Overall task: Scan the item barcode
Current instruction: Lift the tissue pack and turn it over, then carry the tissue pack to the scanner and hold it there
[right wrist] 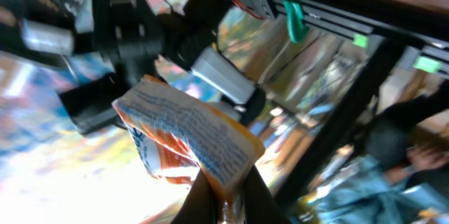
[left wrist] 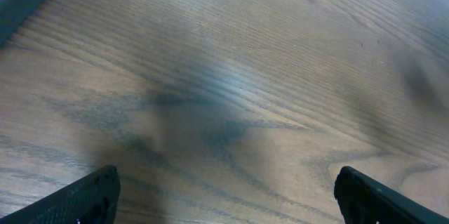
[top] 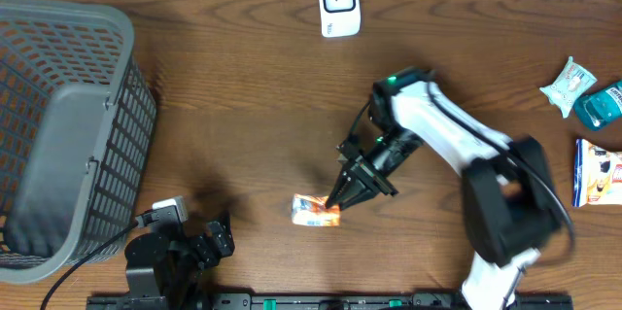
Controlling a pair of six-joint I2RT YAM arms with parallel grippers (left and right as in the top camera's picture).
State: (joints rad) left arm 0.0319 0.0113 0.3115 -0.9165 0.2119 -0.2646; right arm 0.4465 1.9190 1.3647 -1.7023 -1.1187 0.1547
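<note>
The item is a small orange and white packet [top: 316, 211] with blue print, held well above the table near its front edge. My right gripper [top: 340, 197] is shut on its right end. In the right wrist view the packet [right wrist: 184, 134] fills the middle, one corner pinched between the dark fingers [right wrist: 205, 197], and the gripper [right wrist: 226, 194] sits at the bottom edge. A white scanner-like device [top: 339, 4] with a dark window stands at the back of the table. My left gripper [top: 209, 242] rests at the front left, open over bare wood [left wrist: 224, 203], far from the packet.
A large grey mesh basket [top: 68, 125] takes up the left side. At the far right edge lie a pale wrapped snack [top: 569, 86], a teal pack [top: 598, 106] and a white and blue pack [top: 598, 174].
</note>
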